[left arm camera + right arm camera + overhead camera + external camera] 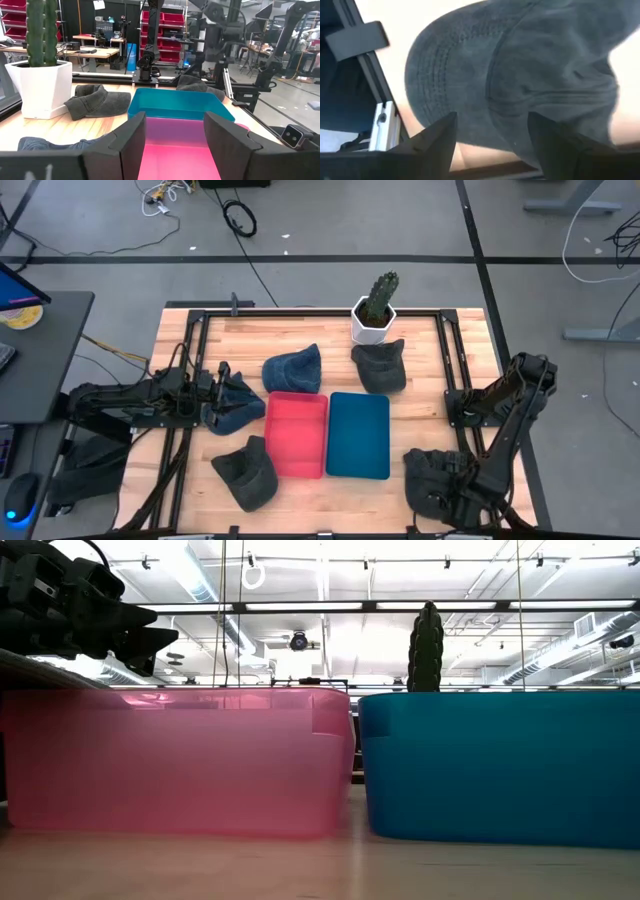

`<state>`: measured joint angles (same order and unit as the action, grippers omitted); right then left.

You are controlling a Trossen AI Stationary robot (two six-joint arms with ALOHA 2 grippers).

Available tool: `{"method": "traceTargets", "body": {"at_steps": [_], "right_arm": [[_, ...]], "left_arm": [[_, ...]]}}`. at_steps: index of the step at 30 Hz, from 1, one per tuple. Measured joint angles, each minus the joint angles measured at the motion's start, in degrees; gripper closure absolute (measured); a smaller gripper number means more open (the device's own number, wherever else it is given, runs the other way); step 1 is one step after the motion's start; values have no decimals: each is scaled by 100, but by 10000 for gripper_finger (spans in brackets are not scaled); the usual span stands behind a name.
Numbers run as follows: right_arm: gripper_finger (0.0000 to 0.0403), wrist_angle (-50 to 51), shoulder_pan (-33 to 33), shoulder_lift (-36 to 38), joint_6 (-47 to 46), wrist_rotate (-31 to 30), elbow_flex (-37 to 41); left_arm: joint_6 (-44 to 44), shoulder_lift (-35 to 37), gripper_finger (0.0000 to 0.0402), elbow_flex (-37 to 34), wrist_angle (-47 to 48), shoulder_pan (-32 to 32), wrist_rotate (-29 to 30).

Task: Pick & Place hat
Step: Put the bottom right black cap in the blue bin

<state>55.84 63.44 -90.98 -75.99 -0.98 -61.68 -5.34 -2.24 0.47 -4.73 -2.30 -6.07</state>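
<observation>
the left claw (222, 385) is held well above the bench (420, 355), at the left side of the red bin (296, 434), with its fingers (131, 142) spread apart and nothing gripped between them. in the left wrist view the red bin's inside is seen through the gap between those fingers, with the blue bin (179, 103) just beyond it. a dark blue hat (236, 402) lies directly under and beside this claw, touching the red bin's left edge.

the right claw (452, 480) is lowered at the near right corner of the bench, right over a dark grey hat (428, 476). its fingers (435, 140) are spread, and in the right wrist view the grey hat's crown fills the space between and beyond them; whether the fingers touch the fabric cannot be told.

three more hats are seen on the bench: a blue one (294, 369) behind the red bin, a grey one (380, 366) behind the blue bin and touching the white pot of the cactus (376, 307), and a dark grey one (248, 472) at the near left, beside the red bin. the two bins stand side by side in the middle of the bench, and both hold no hat.
</observation>
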Motion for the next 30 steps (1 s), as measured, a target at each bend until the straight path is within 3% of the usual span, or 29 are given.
{"method": "traceTargets", "body": {"at_steps": [6,11,14,19,26,30], "right_arm": [[158,-787,-4,0,-32,8,615],[187,-958,-6,13,-123,9,731],[239,-968,-4,13,-142,58,734],[378,-959,-13,45,-3,369,736],[396,-905,-13,556,-153,384,722],[398,-546,-35,989,-144,-81,460]], "left_arm": [[0,0,197,-1,-1,0,-1],[0,0,197,-2,0,0,-2],[0,1,197,-1,0,1,-1],[0,0,197,0,0,2,-2],[0,0,197,-2,0,0,-2],[0,1,197,-2,0,0,-2]]}}
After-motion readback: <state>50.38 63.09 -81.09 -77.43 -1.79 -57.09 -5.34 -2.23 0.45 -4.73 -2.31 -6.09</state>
